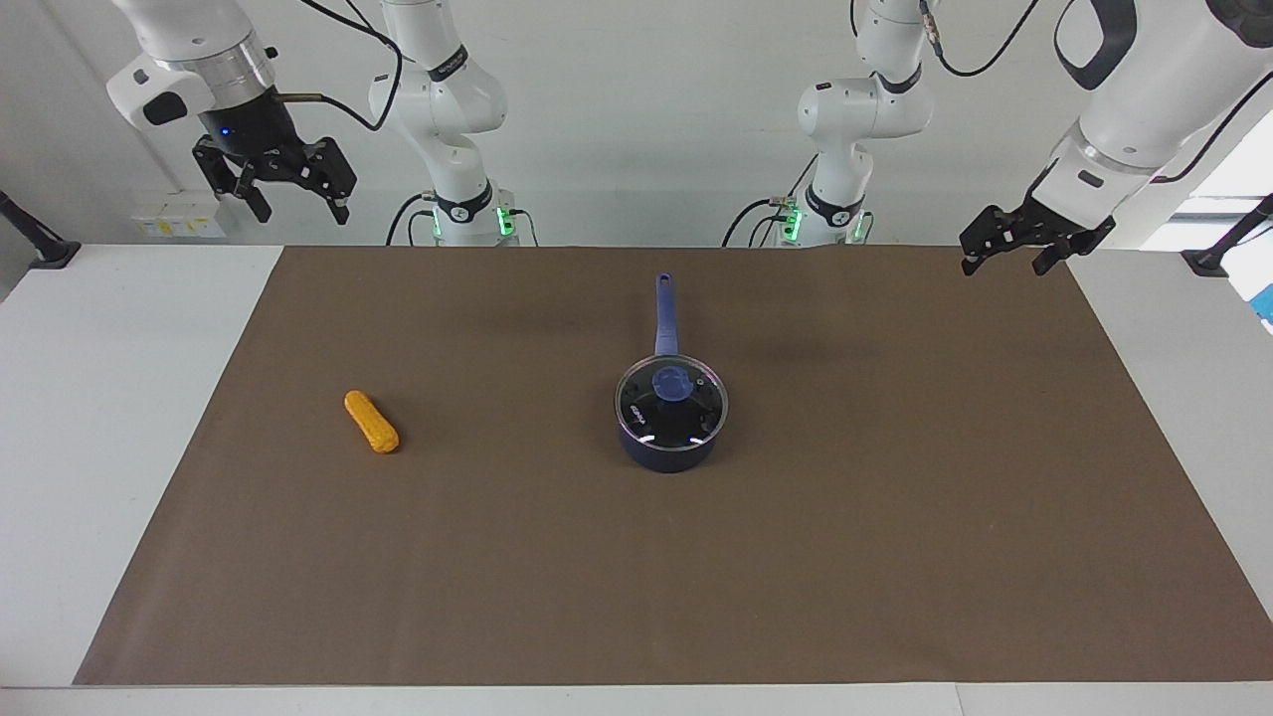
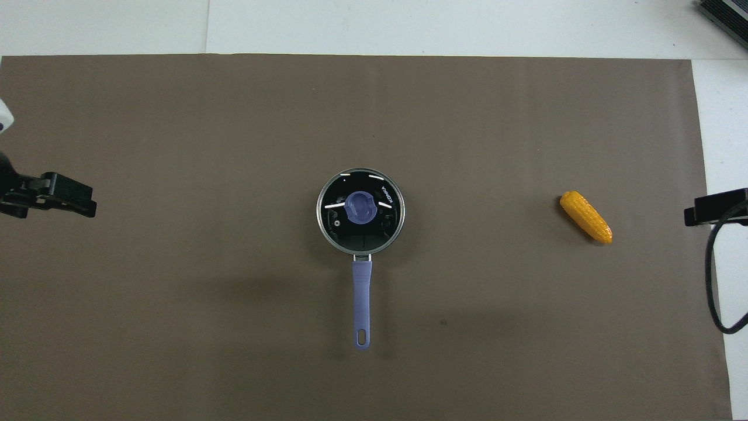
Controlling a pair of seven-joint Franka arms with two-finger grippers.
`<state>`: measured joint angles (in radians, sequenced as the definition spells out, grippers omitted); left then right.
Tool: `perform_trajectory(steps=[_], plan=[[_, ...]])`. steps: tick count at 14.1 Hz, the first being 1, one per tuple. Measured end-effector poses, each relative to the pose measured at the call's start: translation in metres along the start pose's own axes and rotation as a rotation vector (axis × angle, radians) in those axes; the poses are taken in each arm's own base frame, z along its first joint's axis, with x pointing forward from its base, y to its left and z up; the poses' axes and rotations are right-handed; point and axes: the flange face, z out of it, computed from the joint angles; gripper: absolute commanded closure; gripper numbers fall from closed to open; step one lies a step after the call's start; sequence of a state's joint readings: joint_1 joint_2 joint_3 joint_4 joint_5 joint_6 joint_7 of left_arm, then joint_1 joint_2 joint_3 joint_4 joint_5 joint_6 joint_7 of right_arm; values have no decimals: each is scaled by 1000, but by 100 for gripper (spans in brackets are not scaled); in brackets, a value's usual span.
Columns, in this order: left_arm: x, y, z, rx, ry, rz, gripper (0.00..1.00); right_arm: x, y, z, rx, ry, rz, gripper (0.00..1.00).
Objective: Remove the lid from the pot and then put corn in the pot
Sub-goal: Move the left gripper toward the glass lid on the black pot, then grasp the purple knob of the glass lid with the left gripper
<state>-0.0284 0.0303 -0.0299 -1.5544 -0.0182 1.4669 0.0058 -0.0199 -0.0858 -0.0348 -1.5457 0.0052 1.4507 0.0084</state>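
The dark navy pot (image 1: 668,445) stands mid-mat, its long blue handle (image 1: 664,313) pointing toward the robots. The glass lid (image 1: 690,412) with its blue knob (image 1: 671,382) sits on the pot (image 2: 360,211). The orange-yellow corn (image 1: 371,422) lies flat on the mat toward the right arm's end (image 2: 585,217). My left gripper (image 1: 1004,265) hangs open and empty over the mat's edge at the left arm's end, well away from the pot. My right gripper (image 1: 298,207) waits open and empty, raised above the table's edge at the right arm's end.
A brown mat (image 1: 895,517) covers most of the white table (image 1: 109,398). A black cable (image 2: 714,280) loops down at the right arm's end. A dark device (image 2: 724,14) sits at the table's corner farthest from the robots.
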Motion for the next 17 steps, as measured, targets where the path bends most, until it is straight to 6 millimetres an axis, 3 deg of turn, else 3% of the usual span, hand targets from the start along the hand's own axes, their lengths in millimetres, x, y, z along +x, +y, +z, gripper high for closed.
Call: perform_trajectory(steps=[14,17], plan=[[44,144,99,18,53,252,0,0,0,0,0,0,0,0],[48,197,127,15,68,194,0,0,0,0,0,0,0,0]])
